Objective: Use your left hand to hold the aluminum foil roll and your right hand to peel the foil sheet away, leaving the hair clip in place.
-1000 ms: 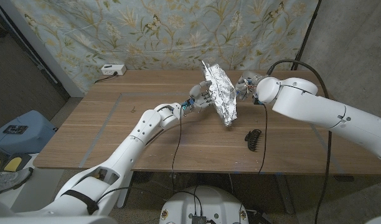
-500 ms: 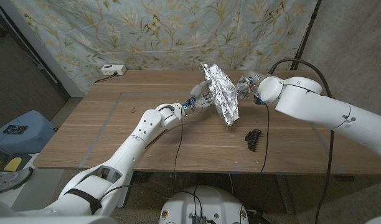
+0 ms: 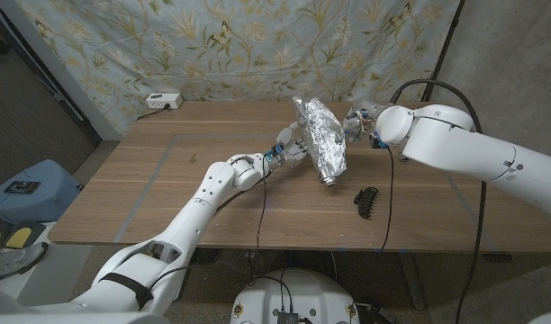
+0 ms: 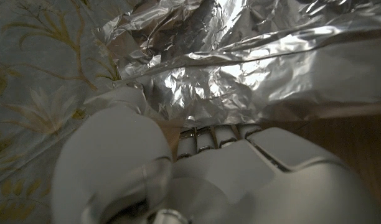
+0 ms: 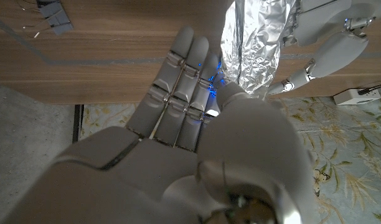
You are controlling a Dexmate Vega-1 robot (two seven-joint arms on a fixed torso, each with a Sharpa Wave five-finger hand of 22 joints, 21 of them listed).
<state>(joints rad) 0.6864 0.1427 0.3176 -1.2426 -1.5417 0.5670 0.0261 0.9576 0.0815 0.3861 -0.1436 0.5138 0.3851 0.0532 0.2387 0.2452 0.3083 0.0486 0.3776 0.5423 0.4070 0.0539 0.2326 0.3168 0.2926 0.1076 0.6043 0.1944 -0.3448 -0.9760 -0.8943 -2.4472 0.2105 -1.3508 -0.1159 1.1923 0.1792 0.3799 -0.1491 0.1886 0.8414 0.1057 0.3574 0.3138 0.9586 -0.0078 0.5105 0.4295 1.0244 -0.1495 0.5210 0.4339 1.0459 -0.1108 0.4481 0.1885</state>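
The aluminum foil roll [image 3: 321, 144] is held above the table [image 3: 167, 180], over its far half near the middle, tilted with its lower end pointing at the near edge. The left hand [image 3: 292, 148] grips the roll from the left side; in the left wrist view its fingers [image 4: 209, 134] press against crumpled foil. The right hand [image 3: 358, 123] sits at the right side of the roll; in the right wrist view its fingers [image 5: 181, 81] extend nearly straight beside the foil sheet [image 5: 256, 43], and whether the thumb pinches the sheet cannot be told. The hair clip [image 3: 365, 200] lies on the table in the near half, right of the centre, apart from both hands and below the roll's lower end. Risks: if the right hand has no firm pinch, the sheet is likely to slip free when pulled. A pull against a loose left grip may twist the roll out of that hand. The creased foil may tear rather than unwind. A dropped or lowered roll could strike the hair clip and displace it.
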